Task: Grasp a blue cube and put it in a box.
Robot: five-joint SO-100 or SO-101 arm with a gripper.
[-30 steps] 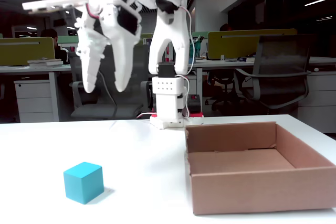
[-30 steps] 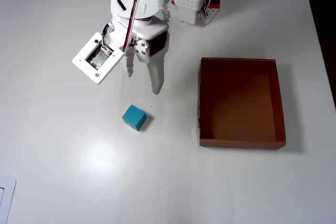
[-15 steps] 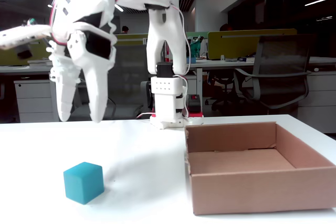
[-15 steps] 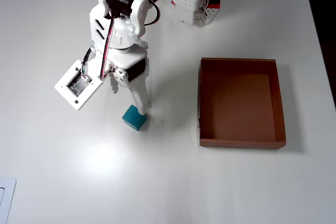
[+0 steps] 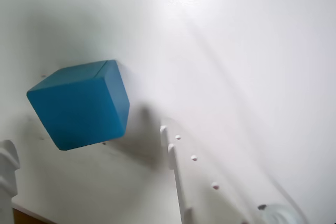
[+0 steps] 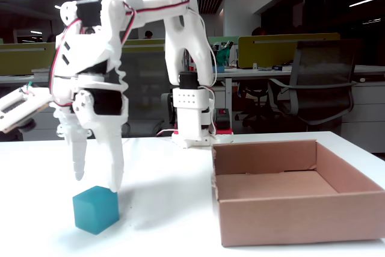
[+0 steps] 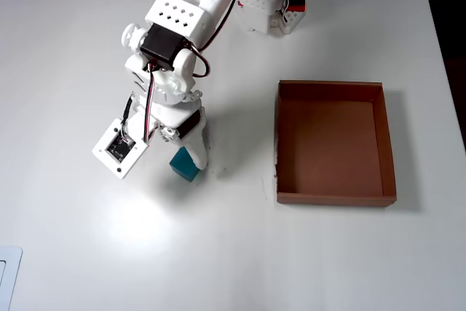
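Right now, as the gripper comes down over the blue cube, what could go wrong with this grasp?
1. In the fixed view the open gripper hangs just above the blue cube, one fingertip near its right top edge. Descending further, that tip may land on the top and push the cube away.
2. In the wrist view the cube sits turned at an angle to the fingers. Closing may twist it or squeeze it out.
3. The box has raised walls; a low carry might hit one.

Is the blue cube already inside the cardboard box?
No, in the overhead view the blue cube sits on the white table left of the box, under the gripper.
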